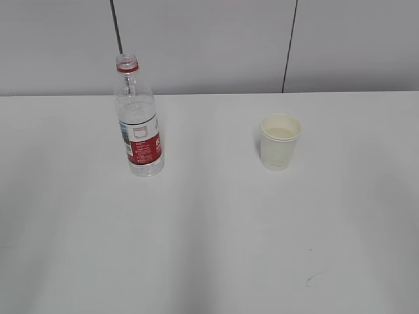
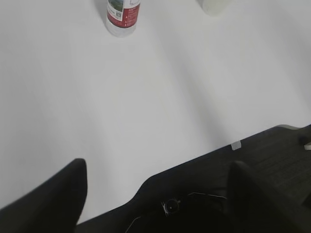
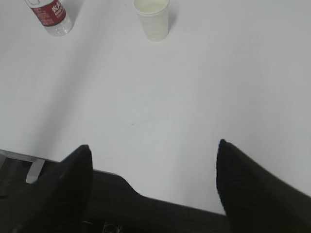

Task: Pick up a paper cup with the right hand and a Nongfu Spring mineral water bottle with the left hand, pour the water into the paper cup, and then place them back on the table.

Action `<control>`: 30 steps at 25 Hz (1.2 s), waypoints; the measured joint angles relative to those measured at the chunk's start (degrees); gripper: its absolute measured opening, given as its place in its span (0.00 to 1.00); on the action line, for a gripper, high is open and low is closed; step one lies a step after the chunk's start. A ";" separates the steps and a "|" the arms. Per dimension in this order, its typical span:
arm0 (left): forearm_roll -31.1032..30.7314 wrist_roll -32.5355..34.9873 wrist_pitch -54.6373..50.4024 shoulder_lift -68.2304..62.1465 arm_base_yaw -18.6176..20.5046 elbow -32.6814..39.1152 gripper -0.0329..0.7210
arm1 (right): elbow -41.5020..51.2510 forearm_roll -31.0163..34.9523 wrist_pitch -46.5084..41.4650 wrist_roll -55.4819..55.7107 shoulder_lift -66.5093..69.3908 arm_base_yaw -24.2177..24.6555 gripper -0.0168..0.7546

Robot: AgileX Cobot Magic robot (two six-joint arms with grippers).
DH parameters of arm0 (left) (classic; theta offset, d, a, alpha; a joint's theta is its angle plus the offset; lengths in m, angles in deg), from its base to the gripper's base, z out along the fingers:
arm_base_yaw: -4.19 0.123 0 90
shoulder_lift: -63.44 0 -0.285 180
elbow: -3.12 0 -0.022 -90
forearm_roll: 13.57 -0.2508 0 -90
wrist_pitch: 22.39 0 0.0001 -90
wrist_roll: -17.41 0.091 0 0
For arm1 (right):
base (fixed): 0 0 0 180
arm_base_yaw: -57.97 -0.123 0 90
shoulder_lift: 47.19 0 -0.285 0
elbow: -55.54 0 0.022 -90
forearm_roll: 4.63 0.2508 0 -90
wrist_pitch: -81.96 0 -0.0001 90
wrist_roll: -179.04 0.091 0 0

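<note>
1. The bottle [image 1: 138, 119] stood upright on the white worktop [image 1: 209, 248], over on the left side. Its cap was off and it looked nearly empty, though the clear plastic made that hard to be sure of.

2. The cup [image 1: 279, 141] stood upright on the worktop too, over on the right. It was well apart from the bottle. Something pale sat inside it near the top, maybe water, but that could not be told for sure.

3. The left gripper [image 2: 155, 194] hung high near the front edge of the worktop, far back from the bottle [image 2: 122, 17]. Its two dark fingers [image 2: 53, 199] were spread wide apart and held nothing.

4. The right gripper [image 3: 153, 189] was far back from the cup [image 3: 152, 19] as well. Its fingers [image 3: 252, 189] were wide apart too, with nothing between them.

5. No arm showed in the exterior view at all. Nothing was touching the bottle or the cup.

6. So how far along was the job? There were two ways to read it. If the cup had water in it, the pouring was likely done, both things were back down, and nothing was left. If the cup was dry, then nothing had started, and picking up, pouring and putting back were all still to do.

7. The open cap and the low water made the first guess seem more likely.
</note>
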 joint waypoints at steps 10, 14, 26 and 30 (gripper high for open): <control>-4.90 1.14 -0.66 19.28 0.00 12.22 0.74 | 13.69 0.17 -0.21 -1.63 -14.14 0.00 0.78; -5.50 2.30 -0.95 26.89 0.00 14.27 0.74 | 16.90 1.35 -0.25 -4.57 -18.11 0.00 0.78; -6.14 7.53 4.61 31.59 0.00 21.16 0.74 | 19.79 -0.72 3.45 -8.55 -18.99 0.00 0.78; -6.24 7.58 6.94 31.59 0.00 21.44 0.74 | 20.94 -1.43 8.34 -8.55 -18.99 0.00 0.78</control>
